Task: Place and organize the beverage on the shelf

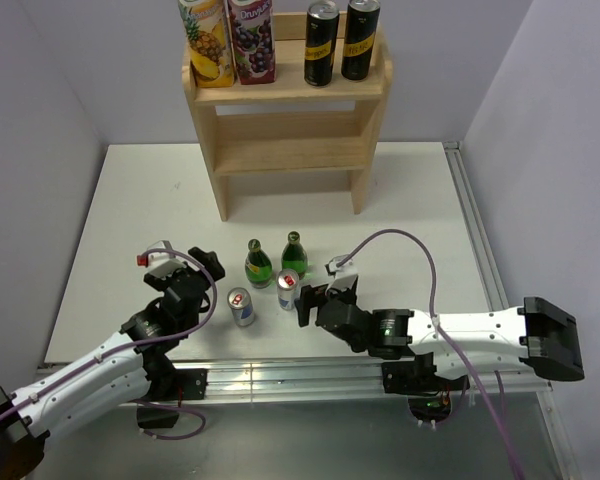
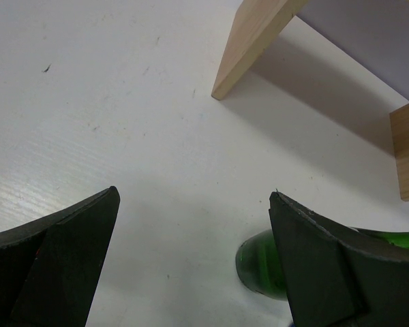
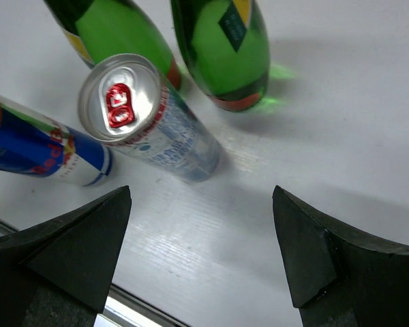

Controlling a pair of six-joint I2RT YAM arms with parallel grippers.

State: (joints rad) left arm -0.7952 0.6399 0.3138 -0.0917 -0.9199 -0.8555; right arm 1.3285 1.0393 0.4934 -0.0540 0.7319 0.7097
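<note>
The left gripper [image 1: 214, 266] and right gripper [image 1: 302, 300] are both spread wide and empty, the shelf [image 1: 285, 110] well apart at 12 o'clock. A silver can [image 1: 288, 290] stands just beside the right gripper at 9 o'clock, a blue can [image 1: 241, 307] at the left gripper's 4 o'clock; two green bottles [image 1: 257, 267] stand between cans and shelf
</note>
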